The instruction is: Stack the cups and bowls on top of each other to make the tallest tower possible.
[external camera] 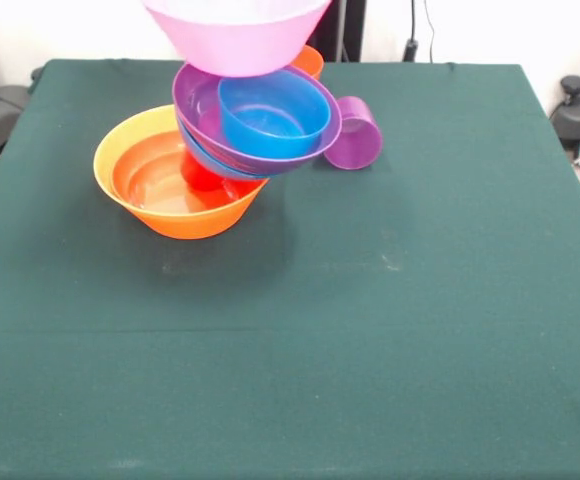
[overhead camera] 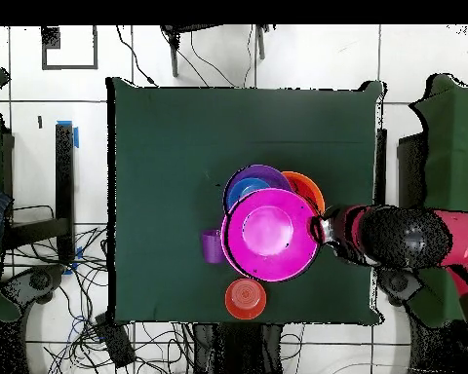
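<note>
The large pink bowl (external camera: 235, 35) (overhead camera: 269, 234) hangs in the air above the tower. My gripper (overhead camera: 321, 231) is shut on its rim, on the right in the overhead view; the front view hides it. Below, the large orange bowl (external camera: 170, 215) (overhead camera: 306, 187) holds a red-orange bowl (external camera: 155, 170) and a red cup (external camera: 202, 176). A blue bowl (external camera: 210, 162), a purple bowl (external camera: 195, 105) (overhead camera: 265, 177) and a small blue bowl (external camera: 275, 115) (overhead camera: 242, 191) lean on top, tilted. A purple cup (external camera: 355, 133) (overhead camera: 211, 245) lies on its side beside the pile.
A small orange bowl (external camera: 310, 60) (overhead camera: 246, 298) stands alone behind the tower near the table's far edge. My red and black arm (overhead camera: 413, 239) reaches in over the table's side. Dark green cloth (external camera: 390, 320) covers the table. Cables lie on the floor around it.
</note>
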Available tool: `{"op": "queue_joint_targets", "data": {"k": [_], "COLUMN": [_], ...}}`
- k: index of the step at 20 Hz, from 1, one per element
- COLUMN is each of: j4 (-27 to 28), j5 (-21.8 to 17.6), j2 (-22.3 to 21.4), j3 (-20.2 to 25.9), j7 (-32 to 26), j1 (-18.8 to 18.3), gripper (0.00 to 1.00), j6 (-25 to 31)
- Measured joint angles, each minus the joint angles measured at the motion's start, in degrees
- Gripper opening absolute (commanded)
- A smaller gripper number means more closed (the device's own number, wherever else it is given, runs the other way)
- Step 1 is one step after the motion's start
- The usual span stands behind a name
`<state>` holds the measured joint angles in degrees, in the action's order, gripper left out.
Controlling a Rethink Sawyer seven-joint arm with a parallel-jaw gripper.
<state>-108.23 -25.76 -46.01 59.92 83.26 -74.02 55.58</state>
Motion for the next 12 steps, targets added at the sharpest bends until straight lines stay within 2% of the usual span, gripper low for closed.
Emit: {"op": "queue_joint_targets", "data": {"k": [5,12], "j4": [1.24,4.03], "j5": [-0.09,-3.22], "j2": [2.11,8.4], "j3": [-0.69,-2.75], "j7": [0.0,0.0], "j1": [-0.01,-0.11], "gripper": [0.0,0.0], "j6": [0.01,-0.71]}}
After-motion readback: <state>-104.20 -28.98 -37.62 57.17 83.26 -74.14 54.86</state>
